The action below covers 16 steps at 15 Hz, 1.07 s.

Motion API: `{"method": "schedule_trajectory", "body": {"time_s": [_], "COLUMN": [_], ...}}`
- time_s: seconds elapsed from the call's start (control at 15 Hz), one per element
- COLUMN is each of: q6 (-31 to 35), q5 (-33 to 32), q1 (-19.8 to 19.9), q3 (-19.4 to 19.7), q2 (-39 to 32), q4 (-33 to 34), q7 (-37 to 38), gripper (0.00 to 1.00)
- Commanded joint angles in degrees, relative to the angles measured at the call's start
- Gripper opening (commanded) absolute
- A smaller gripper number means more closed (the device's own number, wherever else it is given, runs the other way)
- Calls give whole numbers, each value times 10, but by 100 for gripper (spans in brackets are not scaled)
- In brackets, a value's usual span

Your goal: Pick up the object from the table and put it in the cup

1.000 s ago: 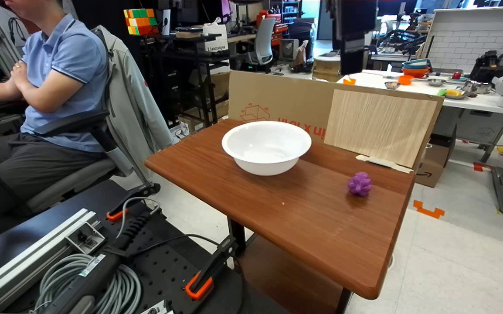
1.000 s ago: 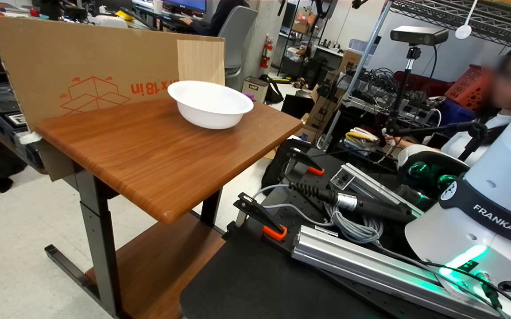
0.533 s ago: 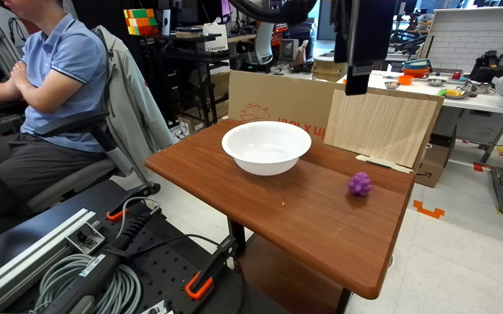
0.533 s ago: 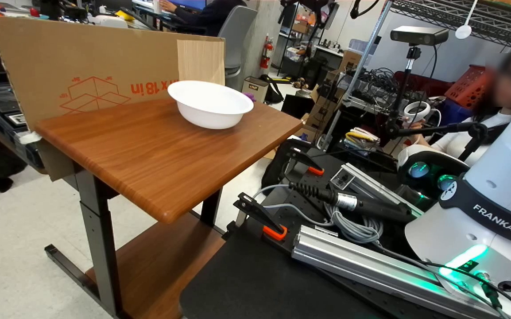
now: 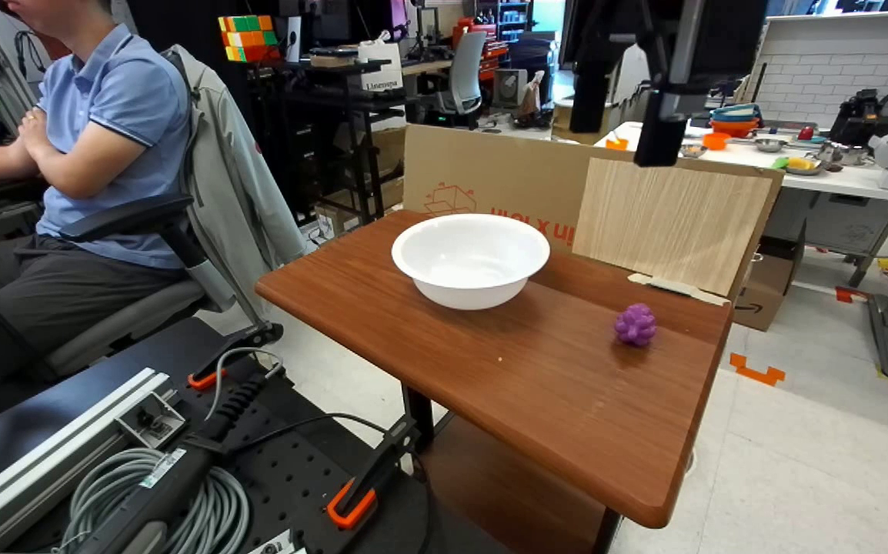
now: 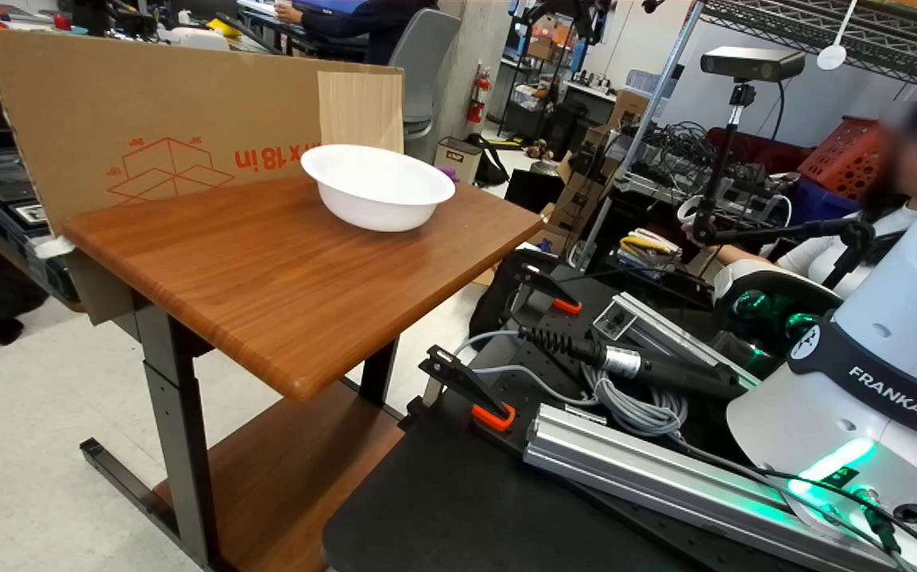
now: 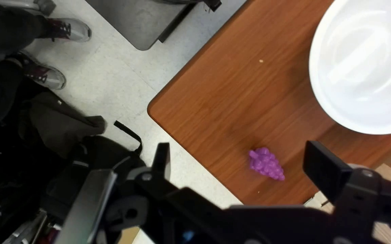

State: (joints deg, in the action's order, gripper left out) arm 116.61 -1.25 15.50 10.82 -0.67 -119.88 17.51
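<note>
The object, a small purple lumpy item shaped like a grape bunch [image 5: 635,325], lies on the brown table [image 5: 567,415] near its far right corner in an exterior view. It shows between the fingers in the wrist view [image 7: 266,163]. In an exterior view the bowl hides most of it [image 6: 448,171]. The cup, a wide white bowl [image 5: 471,265], stands upright on the table; it also shows in an exterior view [image 6: 377,191] and at the right of the wrist view [image 7: 361,67]. My gripper [image 5: 621,142] is open and empty, well above the table; its fingers are wide apart in the wrist view [image 7: 237,145].
A cardboard sheet [image 5: 505,165] stands along the table's back edge, with a pale wood panel [image 5: 671,223] against it. A black bench with clamps and a coiled cable [image 5: 159,492] stands in front. A person [image 5: 105,138] sits at the left in an exterior view.
In an exterior view my gripper has come lower and moved to the right. It has turned, so that both fingers now show. The purple item and the bowl have not moved.
</note>
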Motion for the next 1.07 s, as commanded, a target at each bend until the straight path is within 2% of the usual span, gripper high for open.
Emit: {"method": "schedule_trajectory", "body": {"time_s": [0.0, 0.2, 0.33, 0.47, 0.6, 0.67, 1.0], "q6": [-116, -130, -121, -72, 0, 55, 157], "q5": [-20, -66, -34, 20, 52, 54, 63], "q1": [1, -1, 1, 10, 9, 2, -25], "q3": [20, 32, 38, 33, 28, 28, 21], "q2": [-111, -191, -241, -294, -328, -342, -387], "q4": [141, 224, 278, 331, 349, 346, 342], "q7": [-73, -60, -1, 38, 68, 77, 103], "gripper": [100, 100, 100, 100, 100, 100, 100]}}
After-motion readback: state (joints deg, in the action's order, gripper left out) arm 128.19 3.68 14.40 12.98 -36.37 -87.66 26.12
